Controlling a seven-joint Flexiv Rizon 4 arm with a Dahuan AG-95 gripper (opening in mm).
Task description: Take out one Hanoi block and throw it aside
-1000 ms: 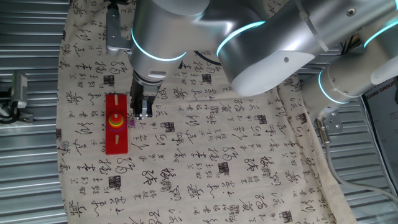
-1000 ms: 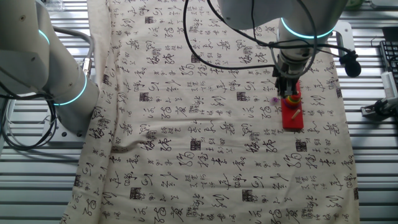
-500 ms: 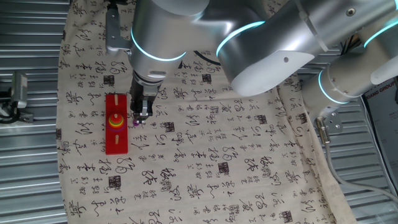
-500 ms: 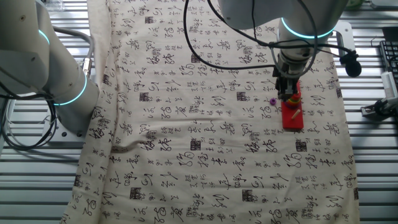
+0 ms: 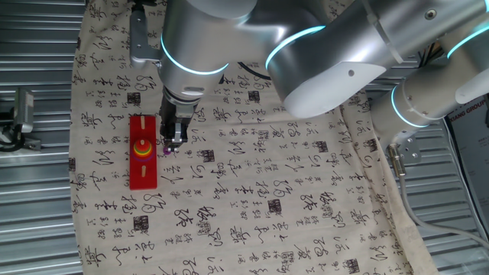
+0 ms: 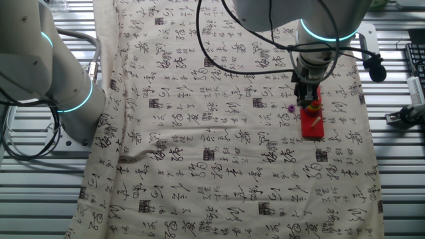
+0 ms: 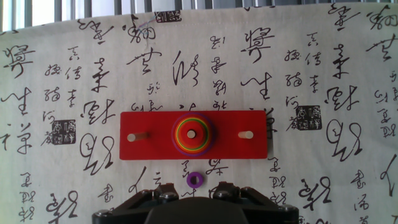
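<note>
Since one second ago the purple Hanoi block (image 7: 194, 180) left our gripper (image 5: 173, 142), now lying on the cloth (image 5: 252, 191) just beside the red base (image 7: 149, 146), near the table's edge, we see fingers parted, holding nothing.

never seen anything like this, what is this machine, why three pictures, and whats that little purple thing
It is one robot arm at a table covered with a cloth printed with black characters. At the arm's end is a two-finger gripper. Two pictures come from fixed cameras looking at the table from different sides. The third comes from a camera on the hand itself, looking down along the fingers.

On the cloth lies a red base with three pegs. Coloured rings are stacked on the middle peg; the outer two are bare. The purple thing is the Hanoi block, a tiny ring lying on the cloth beside the base, just below the gripper. The fingers are spread and hold nothing.
</note>
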